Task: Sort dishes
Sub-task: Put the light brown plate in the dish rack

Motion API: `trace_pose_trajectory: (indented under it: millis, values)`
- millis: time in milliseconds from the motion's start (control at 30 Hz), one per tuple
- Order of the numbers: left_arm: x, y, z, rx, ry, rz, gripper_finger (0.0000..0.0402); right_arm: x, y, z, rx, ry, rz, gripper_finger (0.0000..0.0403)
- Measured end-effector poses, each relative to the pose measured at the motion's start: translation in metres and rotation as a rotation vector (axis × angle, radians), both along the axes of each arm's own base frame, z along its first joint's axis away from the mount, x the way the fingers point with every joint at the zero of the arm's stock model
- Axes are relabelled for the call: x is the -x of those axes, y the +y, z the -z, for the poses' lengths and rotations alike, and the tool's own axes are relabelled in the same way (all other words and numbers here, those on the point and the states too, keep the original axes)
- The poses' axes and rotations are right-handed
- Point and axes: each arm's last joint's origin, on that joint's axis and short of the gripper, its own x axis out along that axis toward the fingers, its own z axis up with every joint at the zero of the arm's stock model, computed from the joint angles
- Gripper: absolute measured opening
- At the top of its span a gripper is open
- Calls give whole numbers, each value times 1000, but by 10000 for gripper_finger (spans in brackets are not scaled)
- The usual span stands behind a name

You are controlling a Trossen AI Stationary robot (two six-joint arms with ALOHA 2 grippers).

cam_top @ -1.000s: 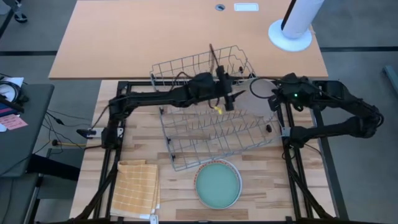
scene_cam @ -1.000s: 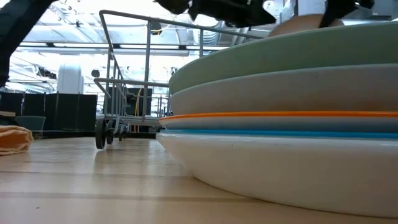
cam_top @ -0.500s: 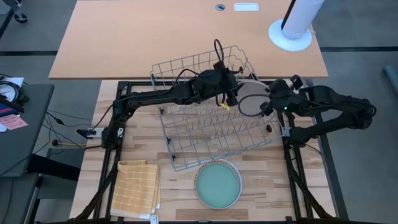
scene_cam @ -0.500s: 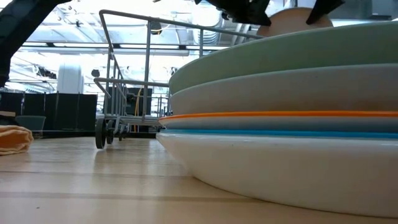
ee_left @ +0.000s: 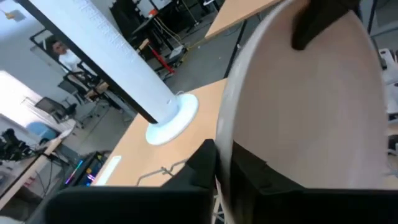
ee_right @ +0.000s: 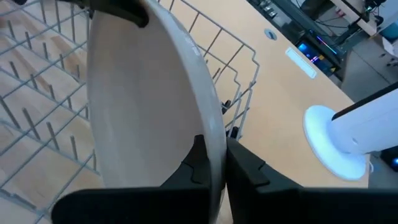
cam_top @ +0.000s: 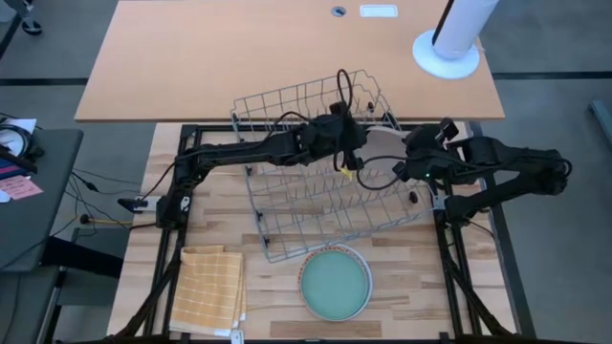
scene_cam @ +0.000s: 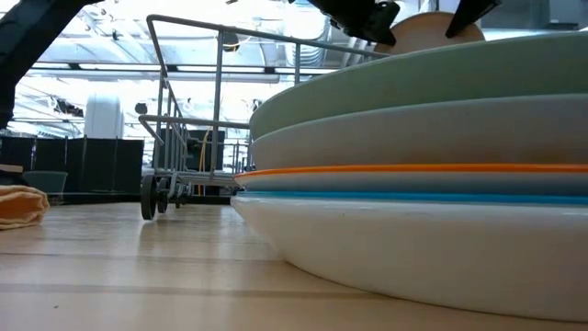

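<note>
A beige-grey plate [cam_top: 380, 156] stands on edge in the air above the grey wire rack [cam_top: 325, 191], held between both grippers. My left gripper [cam_top: 347, 151] is shut on its left side and my right gripper [cam_top: 408, 164] is shut on its right side. The low view shows the plate's top [scene_cam: 432, 32] behind the stack. A stack of several dishes [cam_top: 335, 283], pale teal on top, rests on the table near its front edge. My left gripper pinches the plate's rim [ee_left: 224, 146] between its two fingers, one on the face and one on the back. The fingers come level from the table's left. The plate stands on edge, lifted clear of the rack. My right gripper pinches the opposite rim [ee_right: 215, 144] between its two fingers, one on each face. It comes from the table's right, roughly level. The plate stands on edge in the hold, over the rack's tines.
A yellow checked cloth [cam_top: 211, 288] lies at the near left corner. A white lamp base [cam_top: 446, 53] stands on the desk beyond the table. The rack's far wall [cam_top: 306, 100] rises behind the grippers.
My right gripper has carried the plate toward the table's left and a little nearer, over the rack. My left gripper has shut on the plate's left rim and taken hold. The plate stays on edge, clear of the rack.
</note>
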Motion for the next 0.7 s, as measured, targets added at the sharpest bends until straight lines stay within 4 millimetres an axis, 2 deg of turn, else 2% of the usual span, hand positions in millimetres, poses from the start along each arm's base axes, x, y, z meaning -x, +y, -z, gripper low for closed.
trace_pose_trajectory:
  millis: [100, 233, 367, 500, 600, 700]
  values:
    - [0, 0, 0, -11, 7, 2, 12, 1, 3, 1, -26, 18, -26, 38]
    - [-1, -1, -2, -60, 14, 13, 5, 8, 6, 0, -60, 57, -42, 92]
    - [-2, -6, -7, -156, 11, 21, 3, 25, 5, -12, -110, 0, 48, 154]
    - [-4, -18, -15, -323, 25, 49, 2, 44, 4, -23, -168, -80, 16, 209]
    - [-5, -25, -22, -469, 39, 83, 2, 62, 3, -33, -186, -152, 3, 234]
    - [-5, -27, -26, -604, 54, 136, 1, 82, 4, -42, -197, -220, -33, 239]
